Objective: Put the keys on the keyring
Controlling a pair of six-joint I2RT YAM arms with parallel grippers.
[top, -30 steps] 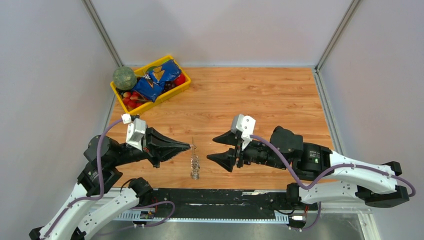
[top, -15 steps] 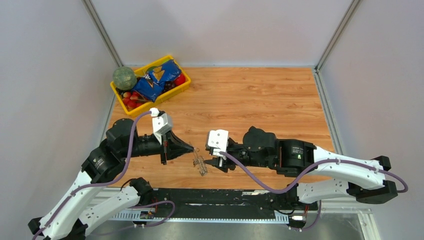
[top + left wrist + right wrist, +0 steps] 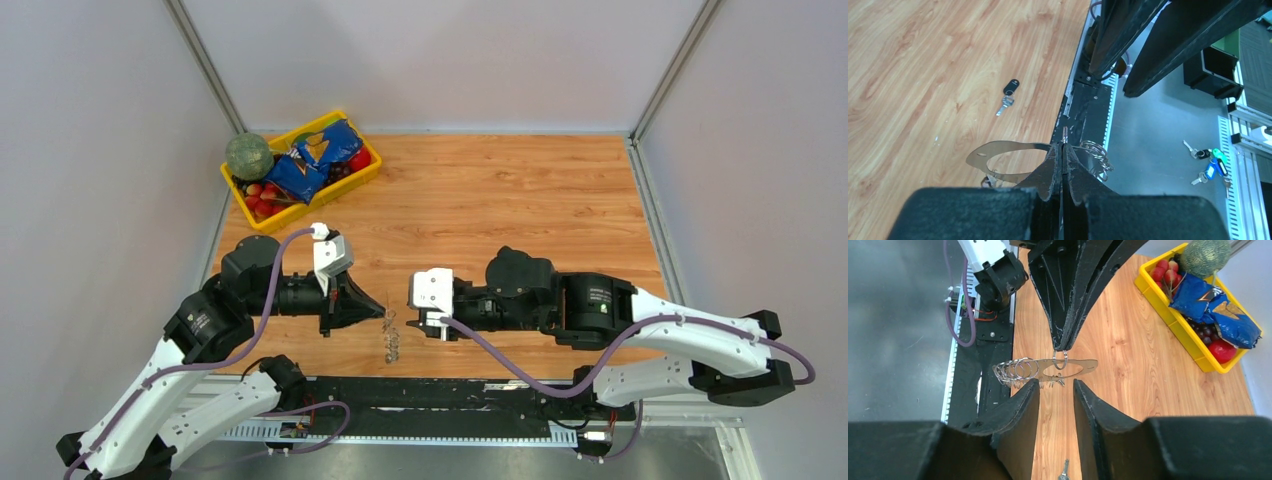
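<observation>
**Item 1: keyring** (image 3: 1089, 364). A flat oval metal plate with a long cut-out and a cluster of split rings (image 3: 1015, 371) bunched at one end. It hangs clear of the wooden surface (image 3: 520, 190), over its near edge and between the two arms.

**Item 2: left tool** (image 3: 1063, 150). The jaws are pressed fully together, pinching a small ring that passes through the top edge of the keyring. The whole keyring hangs from this tip.

**Item 3: right tool** (image 3: 1055, 383). The jaws stand parted with a clear gap, holding nothing. The fingertips stop short of the keyring, with a clear gap between them and it.

**Item 4: key** (image 3: 1008, 93). Silvery with a black head, lying flat on the surface apart from the keyring, on the right arm's side of it.

**Item 5: loose keys** (image 3: 1217, 165). Several with coloured heads, on the grey area off the surface, well apart from the keyring.

**Item 6: yellow bin** (image 3: 318, 200). It holds fruit and blue packets and stands well apart from the keyring, at the far left.
</observation>
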